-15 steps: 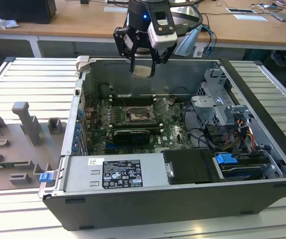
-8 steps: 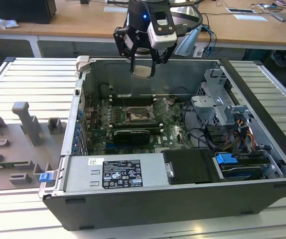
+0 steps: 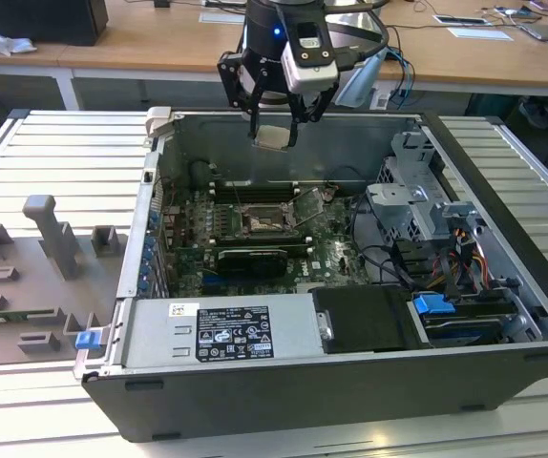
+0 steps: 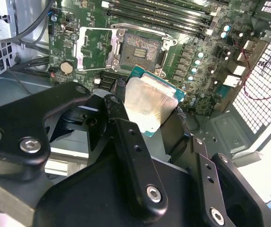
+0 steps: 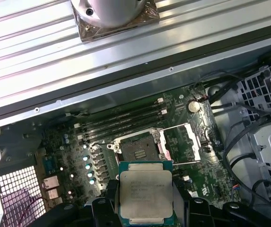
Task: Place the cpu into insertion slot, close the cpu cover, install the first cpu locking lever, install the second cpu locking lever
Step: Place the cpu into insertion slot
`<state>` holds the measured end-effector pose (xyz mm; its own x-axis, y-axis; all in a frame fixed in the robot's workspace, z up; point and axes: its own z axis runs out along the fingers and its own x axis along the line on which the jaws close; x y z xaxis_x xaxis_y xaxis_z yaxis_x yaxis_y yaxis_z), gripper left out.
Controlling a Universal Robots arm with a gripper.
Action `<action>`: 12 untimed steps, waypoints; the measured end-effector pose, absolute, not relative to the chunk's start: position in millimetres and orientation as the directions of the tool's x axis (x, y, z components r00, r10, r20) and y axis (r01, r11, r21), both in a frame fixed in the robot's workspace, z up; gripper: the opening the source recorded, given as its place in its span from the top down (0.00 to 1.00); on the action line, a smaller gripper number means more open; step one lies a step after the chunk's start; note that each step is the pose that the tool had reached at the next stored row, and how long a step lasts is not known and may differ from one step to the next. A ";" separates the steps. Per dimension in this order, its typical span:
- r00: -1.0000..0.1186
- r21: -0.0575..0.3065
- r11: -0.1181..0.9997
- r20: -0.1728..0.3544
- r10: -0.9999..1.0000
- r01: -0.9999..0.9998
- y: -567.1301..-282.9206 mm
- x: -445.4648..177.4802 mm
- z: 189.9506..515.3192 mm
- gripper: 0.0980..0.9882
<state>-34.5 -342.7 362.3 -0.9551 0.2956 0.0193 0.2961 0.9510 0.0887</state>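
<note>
Upper centre, the tool point(image 3: 276, 122) is clamping the cpu point(image 3: 274, 137) above the insertion slot point(image 3: 258, 225); skewed lowering could bend pins.

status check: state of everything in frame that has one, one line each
gripper: shut on the cpu, raised over the case.
cpu: gripped at two opposite edges, up in the air, not in the socket.
insertion slot: empty, uncovered.
cpu cover: flipped open, lying beside the slot.
computer case: open on its upper side, inside exposed.
</note>
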 end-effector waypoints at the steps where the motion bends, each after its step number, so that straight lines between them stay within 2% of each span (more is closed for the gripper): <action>1: -0.955 0.089 0.950 0.019 0.297 0.298 -342.7 -34.5 362.3 0.50; 12: -0.946 0.089 0.941 0.019 0.325 0.325 -342.7 -34.4 362.3 0.50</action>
